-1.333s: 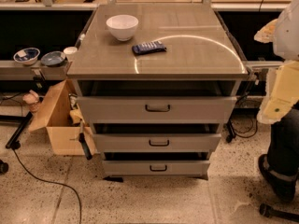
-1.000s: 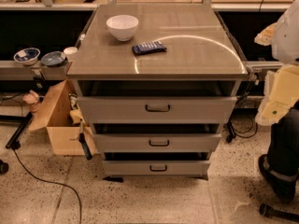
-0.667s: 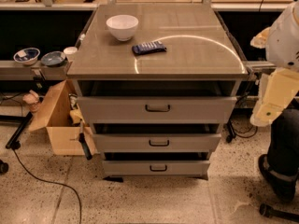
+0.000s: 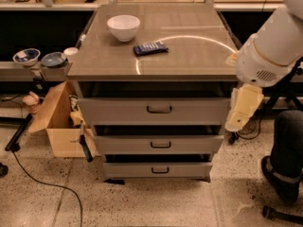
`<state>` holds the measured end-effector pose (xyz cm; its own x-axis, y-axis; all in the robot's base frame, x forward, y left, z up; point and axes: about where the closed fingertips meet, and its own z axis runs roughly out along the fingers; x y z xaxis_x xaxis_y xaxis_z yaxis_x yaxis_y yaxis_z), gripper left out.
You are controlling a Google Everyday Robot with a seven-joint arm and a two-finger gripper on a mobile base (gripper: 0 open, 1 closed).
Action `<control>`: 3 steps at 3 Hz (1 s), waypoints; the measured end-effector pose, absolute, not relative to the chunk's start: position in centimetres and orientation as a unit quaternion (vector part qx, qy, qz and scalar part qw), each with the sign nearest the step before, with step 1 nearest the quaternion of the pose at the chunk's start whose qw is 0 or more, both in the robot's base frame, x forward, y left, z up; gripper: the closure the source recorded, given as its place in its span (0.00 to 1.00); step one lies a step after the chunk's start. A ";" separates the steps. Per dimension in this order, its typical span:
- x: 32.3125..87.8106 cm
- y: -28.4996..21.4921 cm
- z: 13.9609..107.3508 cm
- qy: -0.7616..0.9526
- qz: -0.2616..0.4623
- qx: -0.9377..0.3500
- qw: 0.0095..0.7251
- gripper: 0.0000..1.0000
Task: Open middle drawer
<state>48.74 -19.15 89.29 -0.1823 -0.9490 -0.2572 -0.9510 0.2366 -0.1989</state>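
The grey cabinet [image 4: 113,63] has three drawer fronts stacked one above the other. The middle drawer [image 4: 199,144] is grey metal of medium height and width, with a small dark bar handle [image 4: 160,144] at its centre. It sits between the taller top front [image 4: 199,110] and the shortest bottom front [image 4: 189,170]. My white arm [image 4: 272,46] comes in from the right. My gripper [image 4: 242,109] is the cream-coloured end hanging just off the cabinet's right side, level with the top drawer, above and to the right of the middle drawer's handle.
A white bowl [image 4: 123,27] and a dark blue packet [image 4: 150,48] lie on the cabinet top. An open cardboard box [image 4: 54,122] stands at the cabinet's left. Two bowls [image 4: 27,56] sit on a low shelf. A black chair base [image 4: 285,160] is at the right.
My arm and gripper have swung left, from the frame's right edge to close beside the cabinet's right side. The drawers have not moved.
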 end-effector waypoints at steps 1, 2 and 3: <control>49.8 -18.7 85.7 0.773 0.025 -0.618 0.145 0.00; 49.7 -19.0 82.0 0.782 0.049 -0.610 0.116 0.00; 49.2 -19.6 78.9 0.794 0.068 -0.598 0.088 0.00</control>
<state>49.21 -19.62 78.90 -0.2689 -0.9376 -0.2206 -0.9614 0.2751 0.0026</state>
